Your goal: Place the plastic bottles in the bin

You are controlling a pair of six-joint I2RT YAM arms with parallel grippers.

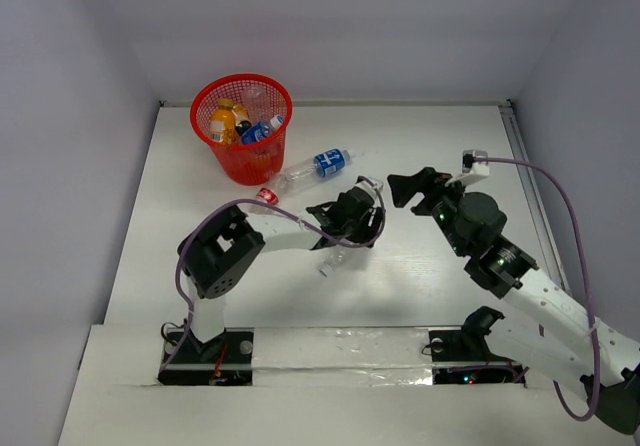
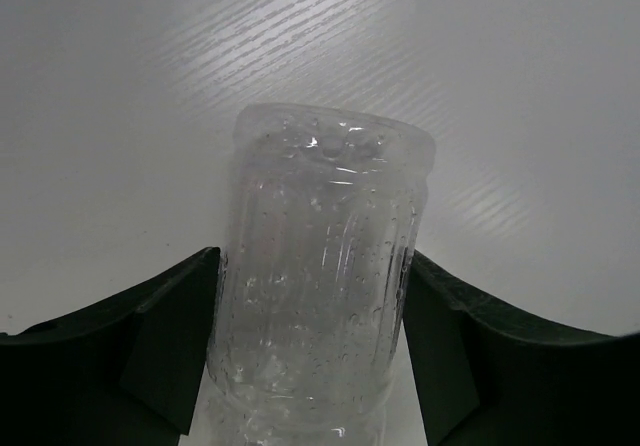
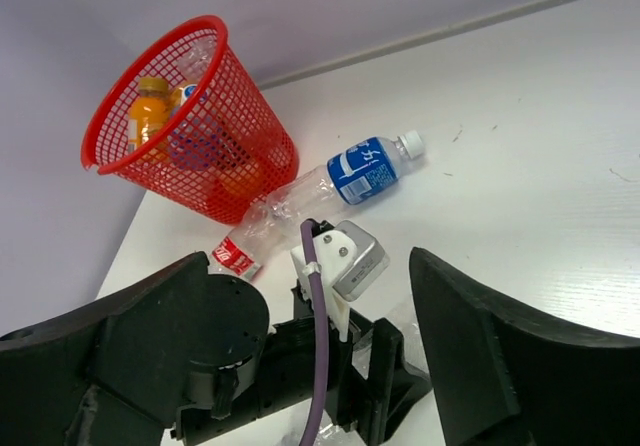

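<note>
Nearest to me, my left gripper (image 2: 312, 262) has its two fingers (image 2: 150, 336) closed against the sides of a clear plain bottle (image 2: 325, 196), pinching it across the body. From the left wrist view I can't tell whether it is off the table (image 1: 470, 136) yet. So I judge the step in hand to be the pick of this bottle, with the carry to come. A little farther out, my right gripper (image 1: 415, 186) hangs with its fingers spread wide and nothing between them. Beyond both lie a blue-labelled bottle (image 1: 318, 164) on its side and, just beside the basket's foot, a red-labelled bottle (image 3: 237, 257). Farthest back-left stands the bin (image 1: 245, 164), upright, with an orange-filled bottle (image 1: 224, 121) and others already in it. Next I'd want to lift clear, swing left and back over those two bottles, get above the rim, then release.
</note>
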